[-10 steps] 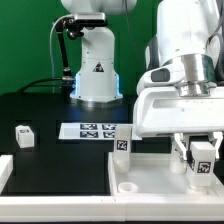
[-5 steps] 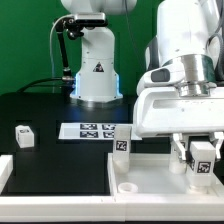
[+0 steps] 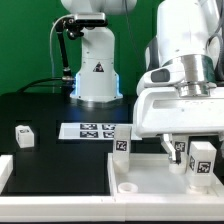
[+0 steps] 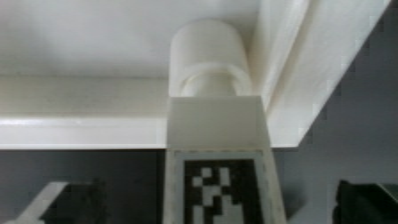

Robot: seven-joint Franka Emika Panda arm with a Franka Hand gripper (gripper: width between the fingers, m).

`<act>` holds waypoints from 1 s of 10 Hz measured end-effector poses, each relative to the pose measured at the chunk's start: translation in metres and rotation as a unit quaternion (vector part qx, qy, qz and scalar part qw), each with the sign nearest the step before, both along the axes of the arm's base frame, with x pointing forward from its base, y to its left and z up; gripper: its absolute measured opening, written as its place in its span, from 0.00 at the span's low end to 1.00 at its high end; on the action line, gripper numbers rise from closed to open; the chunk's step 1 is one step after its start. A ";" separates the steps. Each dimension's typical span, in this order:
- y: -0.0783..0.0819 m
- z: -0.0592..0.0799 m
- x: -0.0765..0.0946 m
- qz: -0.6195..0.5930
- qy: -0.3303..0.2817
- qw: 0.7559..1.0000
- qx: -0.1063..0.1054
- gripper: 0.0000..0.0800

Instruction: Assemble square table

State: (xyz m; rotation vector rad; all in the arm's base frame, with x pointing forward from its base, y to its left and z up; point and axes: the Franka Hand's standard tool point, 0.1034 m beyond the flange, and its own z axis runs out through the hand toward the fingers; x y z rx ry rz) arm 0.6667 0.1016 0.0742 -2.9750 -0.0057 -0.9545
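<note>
The white square tabletop (image 3: 150,180) lies at the exterior view's lower right, rim up. A tagged white leg (image 3: 204,158) stands upright in its corner at the exterior view's right. My gripper (image 3: 200,162) straddles this leg with its jaws wide and is open. In the wrist view the leg (image 4: 217,140) runs up the middle to the tabletop's corner (image 4: 107,60), and both dark fingers (image 4: 68,200) stand clear of it on either side. A second tagged leg (image 3: 122,146) stands at the tabletop's far corner. A loose leg block (image 3: 22,135) lies on the black table at the exterior view's left.
The marker board (image 3: 93,130) lies flat in front of the robot base (image 3: 97,75). A white border rail (image 3: 5,170) runs along the exterior view's left edge and another along the front (image 3: 60,195). The arm's large white wrist hides the area at the exterior view's right.
The fingers have spread apart and let go of the upright leg in the tabletop's corner. The leg stays standing where it was. The arm itself has barely moved.
</note>
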 end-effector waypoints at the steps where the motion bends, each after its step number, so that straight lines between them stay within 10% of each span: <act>1: 0.000 0.000 0.000 0.000 0.000 1.000 0.000 0.80; 4: -0.001 0.000 0.001 0.003 0.007 1.000 -0.001 0.81; 7: -0.003 0.034 0.007 0.009 0.060 0.998 0.015 0.81; 10: 0.002 0.027 0.000 0.011 0.131 0.991 0.029 0.81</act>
